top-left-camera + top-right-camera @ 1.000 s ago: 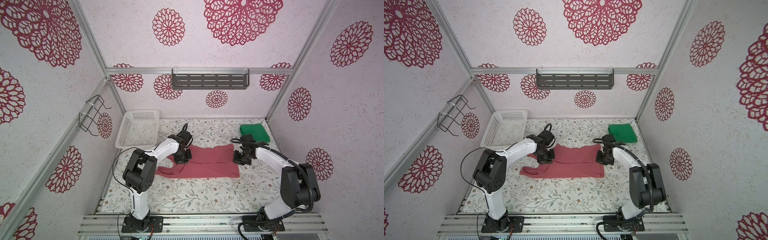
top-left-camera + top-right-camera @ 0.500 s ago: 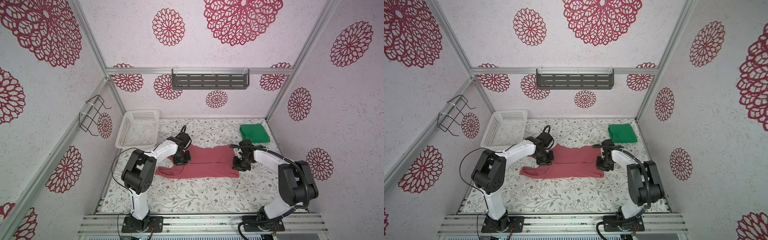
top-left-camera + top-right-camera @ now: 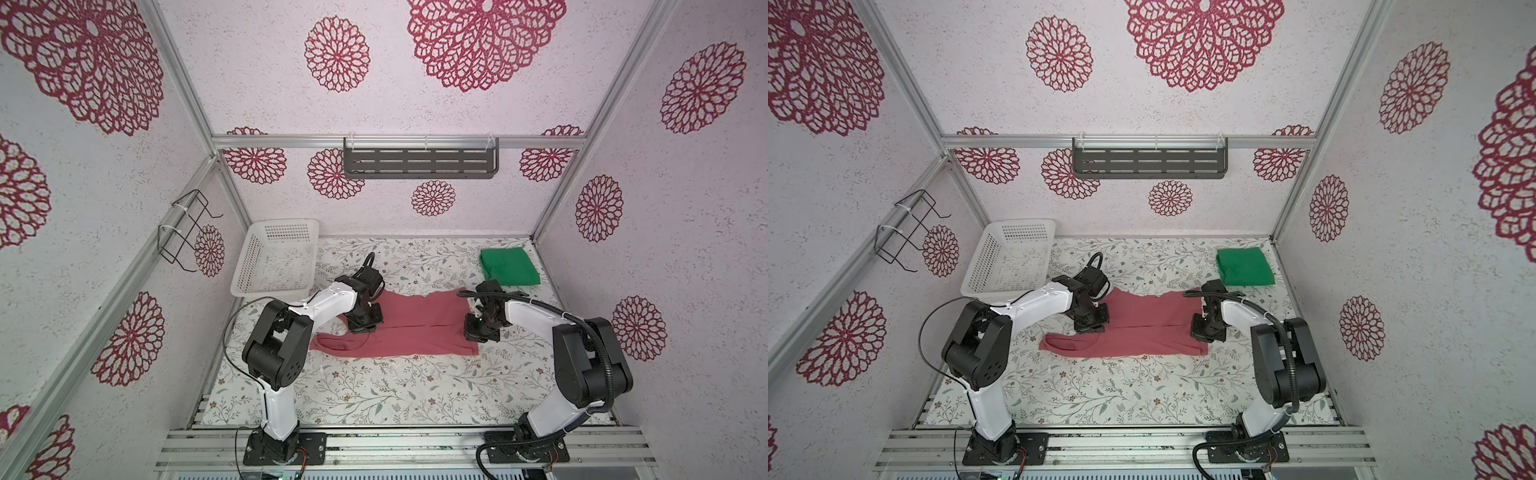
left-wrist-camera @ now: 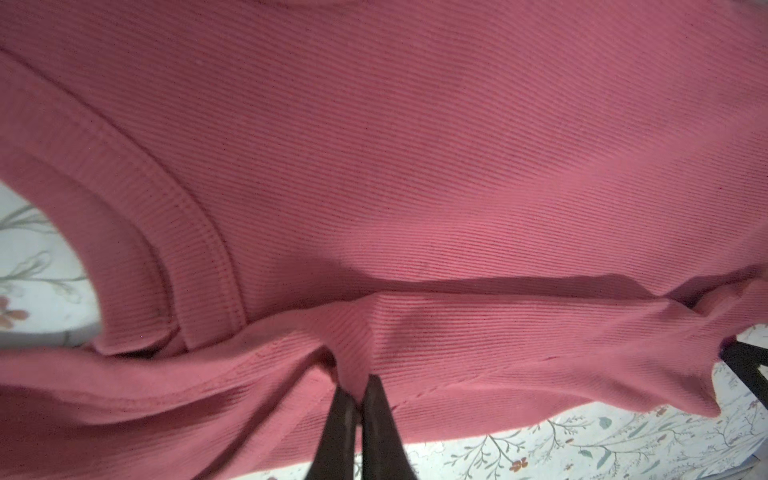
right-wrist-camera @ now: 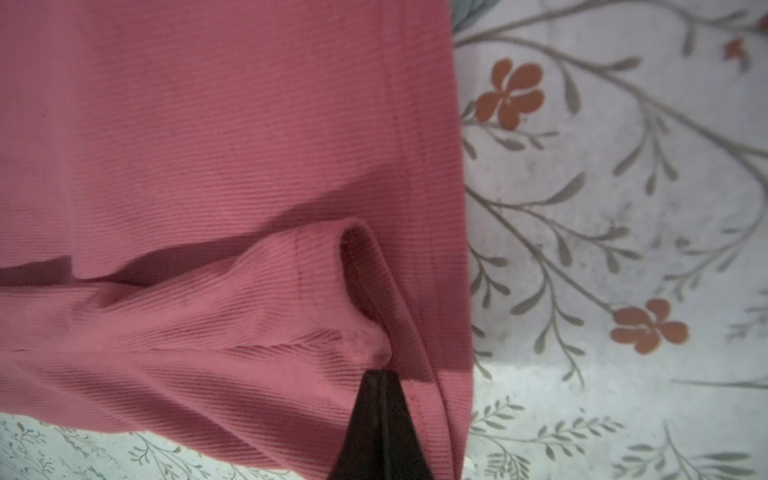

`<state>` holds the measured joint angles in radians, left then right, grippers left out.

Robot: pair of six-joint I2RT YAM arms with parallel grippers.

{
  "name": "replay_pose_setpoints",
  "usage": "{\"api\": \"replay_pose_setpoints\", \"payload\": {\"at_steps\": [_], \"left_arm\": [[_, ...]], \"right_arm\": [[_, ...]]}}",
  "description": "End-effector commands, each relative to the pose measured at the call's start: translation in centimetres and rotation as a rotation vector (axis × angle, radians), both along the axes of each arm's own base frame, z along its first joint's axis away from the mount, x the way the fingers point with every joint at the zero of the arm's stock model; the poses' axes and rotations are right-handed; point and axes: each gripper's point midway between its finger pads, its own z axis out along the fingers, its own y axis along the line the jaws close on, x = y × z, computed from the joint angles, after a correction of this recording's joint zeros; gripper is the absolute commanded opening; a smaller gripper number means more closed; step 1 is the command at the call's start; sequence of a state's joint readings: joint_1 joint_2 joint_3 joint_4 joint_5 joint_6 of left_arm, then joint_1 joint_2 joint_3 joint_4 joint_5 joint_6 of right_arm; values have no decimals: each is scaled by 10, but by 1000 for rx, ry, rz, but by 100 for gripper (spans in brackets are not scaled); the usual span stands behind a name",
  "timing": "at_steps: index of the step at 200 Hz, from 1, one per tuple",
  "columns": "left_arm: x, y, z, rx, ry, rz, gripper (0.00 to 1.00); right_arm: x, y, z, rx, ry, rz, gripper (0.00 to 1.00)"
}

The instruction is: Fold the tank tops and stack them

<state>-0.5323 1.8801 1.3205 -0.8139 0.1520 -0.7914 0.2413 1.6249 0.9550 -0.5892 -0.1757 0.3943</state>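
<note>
The pink-red tank top [image 3: 415, 328] [image 3: 1142, 328] lies spread sideways across the middle of the floral mat, its straps to the left. My left gripper [image 3: 363, 326] [image 3: 1090, 326] is shut on a pinch of its cloth near the neckline; the left wrist view shows the fabric bunched between the closed fingertips of that gripper [image 4: 359, 388]. My right gripper [image 3: 478, 332] [image 3: 1204, 332] is shut on a raised fold at the hem end, seen close in the right wrist view [image 5: 382, 374]. The green tank top [image 3: 509, 266] [image 3: 1246, 267] sits folded at the back right.
A white perforated basket [image 3: 274, 259] stands at the back left, just behind my left arm. A wire rack [image 3: 187, 228] hangs on the left wall and a dark shelf [image 3: 419, 162] on the back wall. Bare floral mat [image 3: 395, 395] lies in front of the pink top.
The right gripper has come down a little, and the pink top still lies spread as before. The green top has not moved.
</note>
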Motion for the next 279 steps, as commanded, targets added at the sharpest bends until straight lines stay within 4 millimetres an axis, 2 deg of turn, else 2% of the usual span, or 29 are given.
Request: {"api": "replay_pose_setpoints", "payload": {"at_steps": [1,35,91,135,180,199,225,279], "left_arm": [[-7,0,14,-7,-26,-2,5],[-23,3,15,12,-24,-10,5],[-62,9,16,41,-19,3,4],[-107,14,10,74,6,13,3],[-153,20,-8,113,45,28,3],[-164,18,-15,114,59,32,3],[-167,13,-15,123,56,21,3],[-150,18,13,184,39,-56,2]], "right_arm": [[-6,-6,24,-20,-46,-8,0],[-28,-8,38,-4,-54,-27,0],[-81,-8,45,22,-8,-52,0],[-122,1,43,37,40,-56,0],[-163,1,25,51,110,-81,0],[-169,0,20,57,120,-96,0],[-167,2,21,65,109,-103,0],[-143,-1,46,-8,57,-49,0]]}}
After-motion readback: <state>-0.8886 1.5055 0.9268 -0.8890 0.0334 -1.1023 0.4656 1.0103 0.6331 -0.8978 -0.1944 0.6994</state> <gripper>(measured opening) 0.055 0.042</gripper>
